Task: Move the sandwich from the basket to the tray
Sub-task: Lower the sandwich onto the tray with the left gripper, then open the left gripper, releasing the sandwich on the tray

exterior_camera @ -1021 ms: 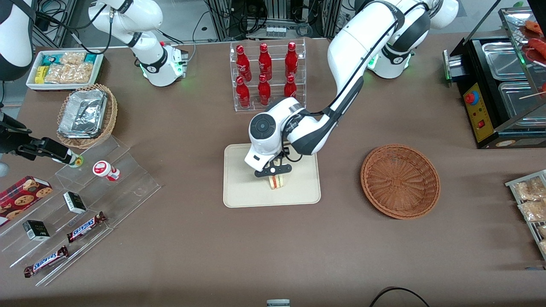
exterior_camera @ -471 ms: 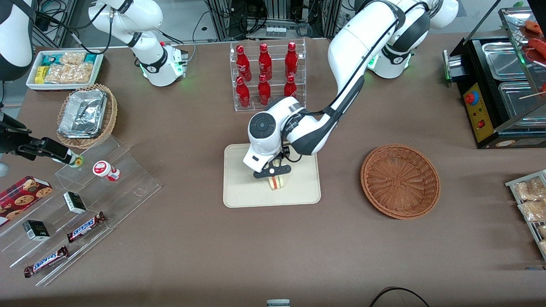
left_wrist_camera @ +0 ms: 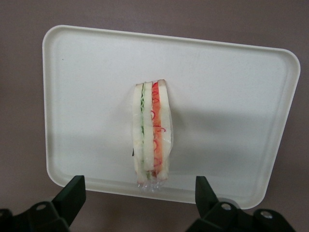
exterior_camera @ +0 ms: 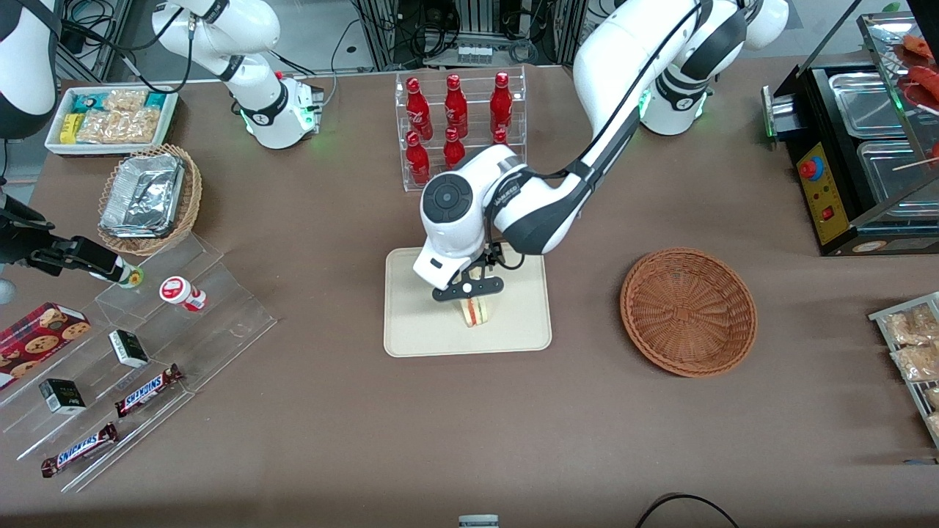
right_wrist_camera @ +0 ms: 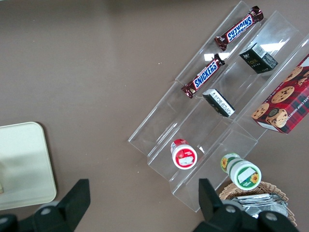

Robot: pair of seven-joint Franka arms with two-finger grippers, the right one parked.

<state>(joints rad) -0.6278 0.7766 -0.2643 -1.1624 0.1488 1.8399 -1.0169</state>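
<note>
The sandwich stands on its edge on the cream tray, its red and green layers showing; it also shows in the left wrist view on the tray. My left gripper hovers well above the sandwich, open and empty, with its fingertips spread wide to either side and clear of it. The reddish-brown wicker basket sits empty beside the tray, toward the working arm's end of the table.
A clear rack of red bottles stands farther from the front camera than the tray. A foil-lined basket, a white snack box and clear steps with snacks lie toward the parked arm's end. A black food warmer stands at the working arm's end.
My left gripper has risen off the sandwich, which stays standing on the tray. The arm's wrist has lifted and moved slightly away from the front camera.
</note>
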